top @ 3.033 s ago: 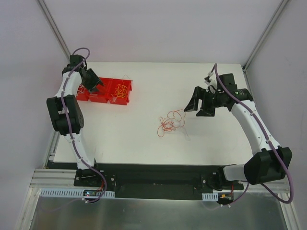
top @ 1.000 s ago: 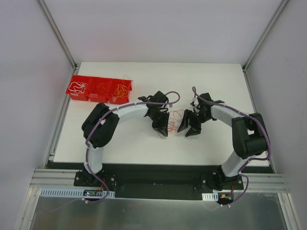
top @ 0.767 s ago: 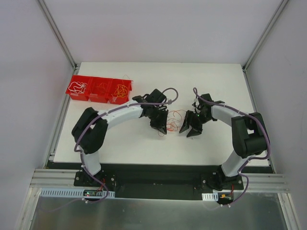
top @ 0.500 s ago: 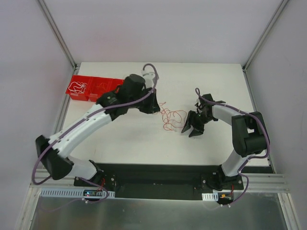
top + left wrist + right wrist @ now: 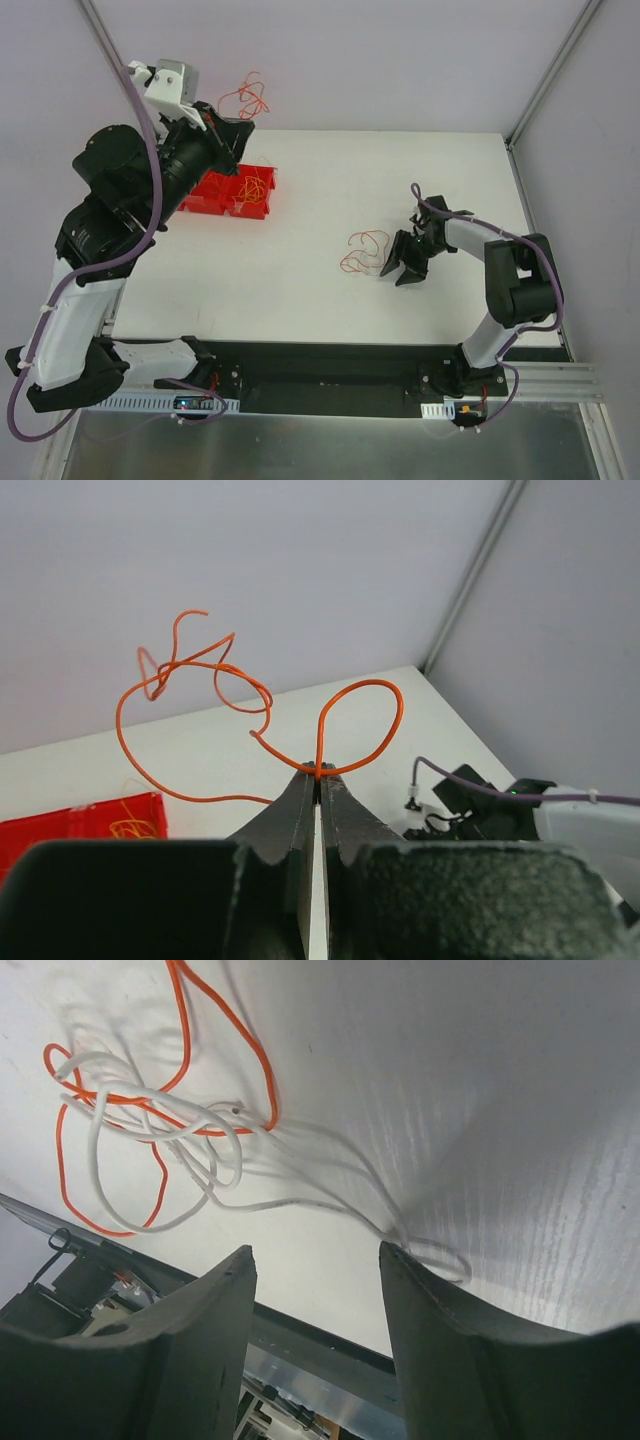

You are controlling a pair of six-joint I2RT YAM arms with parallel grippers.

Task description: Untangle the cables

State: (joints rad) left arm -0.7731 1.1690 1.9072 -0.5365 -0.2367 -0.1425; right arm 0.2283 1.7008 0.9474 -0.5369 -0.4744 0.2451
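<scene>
My left gripper (image 5: 238,131) is raised high above the back left of the table and is shut on an orange cable (image 5: 248,97), whose curly loops stand up from the fingertips in the left wrist view (image 5: 262,700). The rest of the cables (image 5: 362,251), red-orange and white, lie in a small tangle mid-table. My right gripper (image 5: 399,268) is open and rests on the table just right of that tangle. In the right wrist view, white cable (image 5: 190,1150) and orange cable (image 5: 215,1035) lie ahead of the open gripper (image 5: 318,1252), and a white end touches the right fingertip (image 5: 400,1255).
A red tray (image 5: 262,205) with compartments holding sorted wires stands at the back left, partly hidden by my left arm. Grey walls and metal posts enclose the white table (image 5: 300,300). A black rail runs along the near edge.
My left arm lifted away from the tangle up and back to the left, pulling the orange cable free. The tangle on the table is smaller. The right gripper stayed beside it.
</scene>
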